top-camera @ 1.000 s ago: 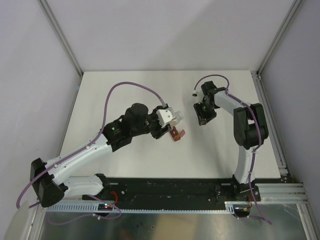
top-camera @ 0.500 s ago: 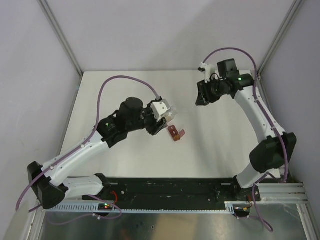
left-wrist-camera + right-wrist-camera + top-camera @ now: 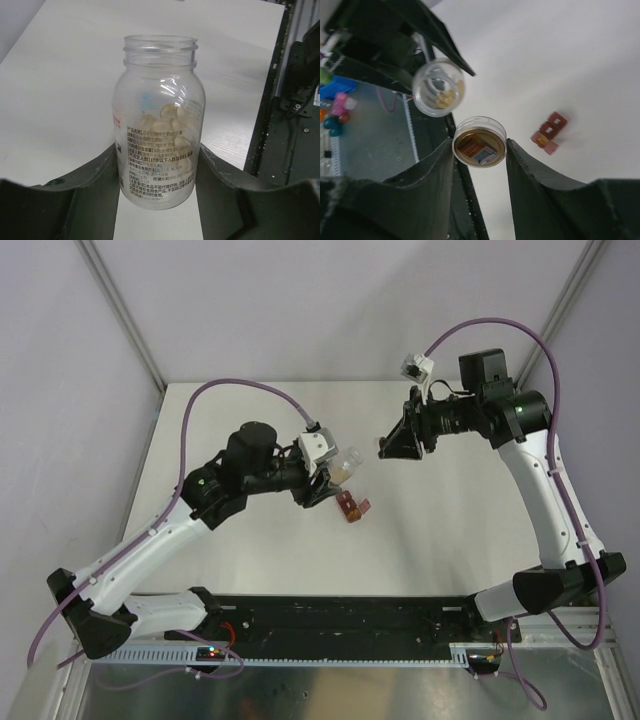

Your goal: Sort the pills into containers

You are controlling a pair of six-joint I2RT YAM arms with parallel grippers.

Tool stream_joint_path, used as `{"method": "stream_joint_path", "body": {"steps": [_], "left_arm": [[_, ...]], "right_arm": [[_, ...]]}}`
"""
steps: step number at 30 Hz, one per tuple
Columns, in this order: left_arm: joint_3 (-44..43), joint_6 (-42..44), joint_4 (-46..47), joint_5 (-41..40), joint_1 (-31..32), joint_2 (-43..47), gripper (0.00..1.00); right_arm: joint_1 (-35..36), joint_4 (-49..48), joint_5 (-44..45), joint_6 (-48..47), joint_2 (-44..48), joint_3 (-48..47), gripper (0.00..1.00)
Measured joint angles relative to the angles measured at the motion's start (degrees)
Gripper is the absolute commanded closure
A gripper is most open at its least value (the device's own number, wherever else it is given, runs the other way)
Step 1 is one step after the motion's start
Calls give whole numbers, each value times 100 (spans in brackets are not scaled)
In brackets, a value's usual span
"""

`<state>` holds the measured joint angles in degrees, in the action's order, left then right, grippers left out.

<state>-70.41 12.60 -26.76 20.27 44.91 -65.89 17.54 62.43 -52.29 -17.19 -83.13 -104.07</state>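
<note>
Left gripper (image 3: 157, 150) pinches a clear bottle (image 3: 159, 100), uncapped, with pale pills (image 3: 167, 122) inside. Right gripper (image 3: 480, 150) pinches a round cap (image 3: 479, 140). The dark red containers (image 3: 352, 506) lie on the table (image 3: 440, 530) near the left gripper, touching neither.

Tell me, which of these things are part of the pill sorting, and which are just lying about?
Part of the job: pills, clear bottle, its cap, red containers.
Lying about: coloured bits beyond the table edge, too blurred to name.
</note>
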Motion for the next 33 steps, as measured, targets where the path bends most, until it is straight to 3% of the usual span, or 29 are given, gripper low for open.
{"method": "stream_joint_path", "body": {"steps": [12, 33], "left_arm": [[-87, -59, -140, 249, 118, -103, 100], [-205, 42, -435, 63, 400, -245, 100]], "right_arm": [[179, 382, -1174, -286, -188, -173, 100], [555, 573, -1154, -407, -367, -181, 100]]}}
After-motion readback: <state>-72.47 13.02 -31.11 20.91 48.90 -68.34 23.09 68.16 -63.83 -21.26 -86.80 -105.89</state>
